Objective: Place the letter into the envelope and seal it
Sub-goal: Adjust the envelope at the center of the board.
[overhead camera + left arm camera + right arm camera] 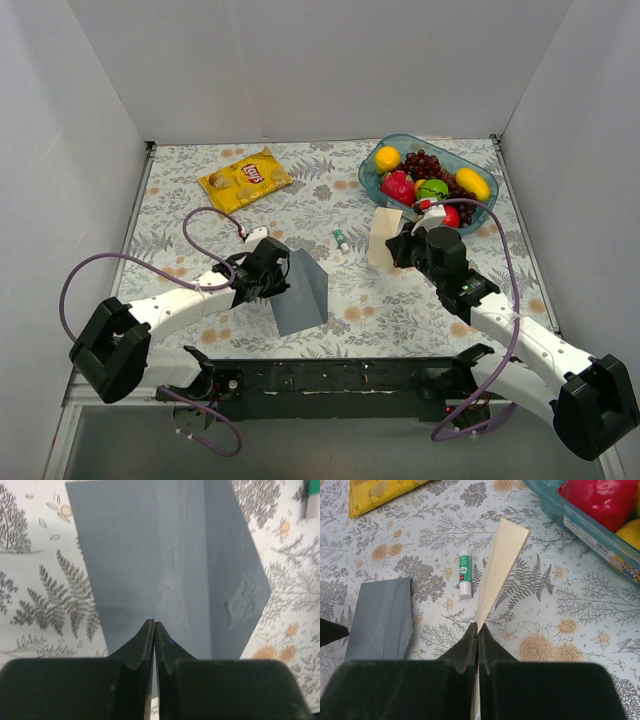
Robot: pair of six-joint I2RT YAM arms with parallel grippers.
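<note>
Left gripper [154, 629]: envelope [165, 555] is not held, and lies flat on the table.
Right gripper [478, 631]: letter [501, 562] is pinched, to be slid in.

What looks like a glue stick [341, 239] lies between envelope [300, 293], left, and letter [384, 238], right.

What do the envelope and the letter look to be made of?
The envelope looks like matte slate-blue paper: it has sharp fold creases and a scuffed patch near one corner. The letter looks like matte cream paper or thin card: it stands out straight without drooping, so it is possibly heavier stock.
</note>
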